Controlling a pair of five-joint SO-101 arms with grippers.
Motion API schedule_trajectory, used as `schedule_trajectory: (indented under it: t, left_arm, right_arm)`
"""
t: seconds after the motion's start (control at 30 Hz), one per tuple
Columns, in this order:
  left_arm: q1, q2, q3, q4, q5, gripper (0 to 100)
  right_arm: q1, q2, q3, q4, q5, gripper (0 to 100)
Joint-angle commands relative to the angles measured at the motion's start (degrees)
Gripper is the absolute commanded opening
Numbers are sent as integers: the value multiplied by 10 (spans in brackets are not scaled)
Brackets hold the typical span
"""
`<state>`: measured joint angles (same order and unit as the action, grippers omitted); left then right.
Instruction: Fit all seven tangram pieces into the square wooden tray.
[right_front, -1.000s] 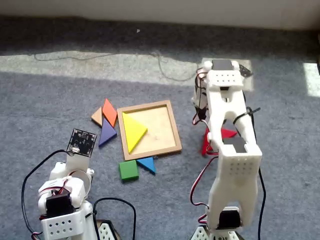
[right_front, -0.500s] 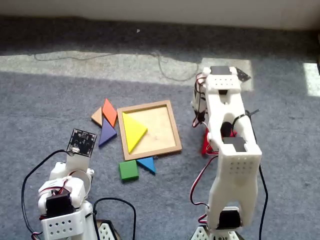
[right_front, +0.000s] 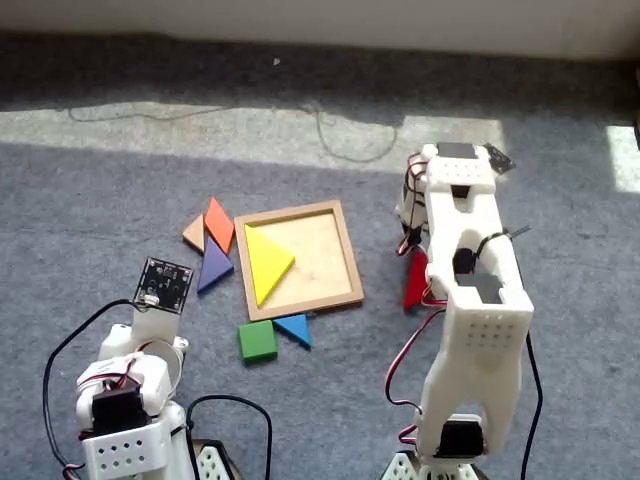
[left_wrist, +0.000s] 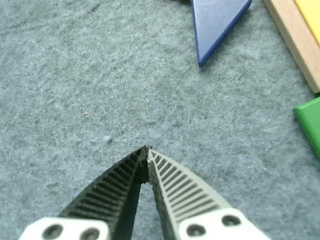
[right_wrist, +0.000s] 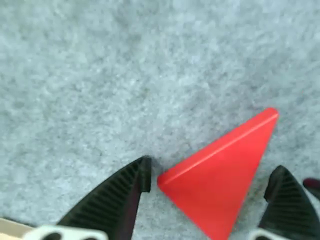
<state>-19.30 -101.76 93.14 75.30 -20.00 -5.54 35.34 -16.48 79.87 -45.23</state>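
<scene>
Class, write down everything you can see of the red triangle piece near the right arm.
The red triangle is a flat, smooth piece with sharp corners and a paler edge showing its thickness; it looks like painted wood. It lies flat on the grey carpet, right of the tray and outside it. The open right gripper straddles it without plainly touching it. In the high view the right arm covers part of it.

In the high view, a bright band of sunlight is cast across the far part of the carpeted surface (right_front: 150, 135), and a second patch is seen at the picture's right edge. The nearer part is left in even shade. In the wrist views, soft diffuse light is given, and a faint shadow is thrown beside the red triangle (right_wrist: 220, 185).
</scene>
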Motion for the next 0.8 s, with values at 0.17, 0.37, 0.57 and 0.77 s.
schedule_trajectory:
  t: [0.17,0.37,0.57,0.77]
  left_arm:
    - [-3,-21,-15,-14,-4,11]
    - [-3,-21,-15,-14,-4,11]
    - [-3,-21,-15,-14,-4,11]
    - [-3,-21,-15,-14,-4,11]
  right_arm:
    - [-6,30,24,-1,-7,350]
    - [-2,29,23,16,-7,339]
    - [-5,1,23,15,-2,108]
    - [-6,-45,24,15,-1,6]
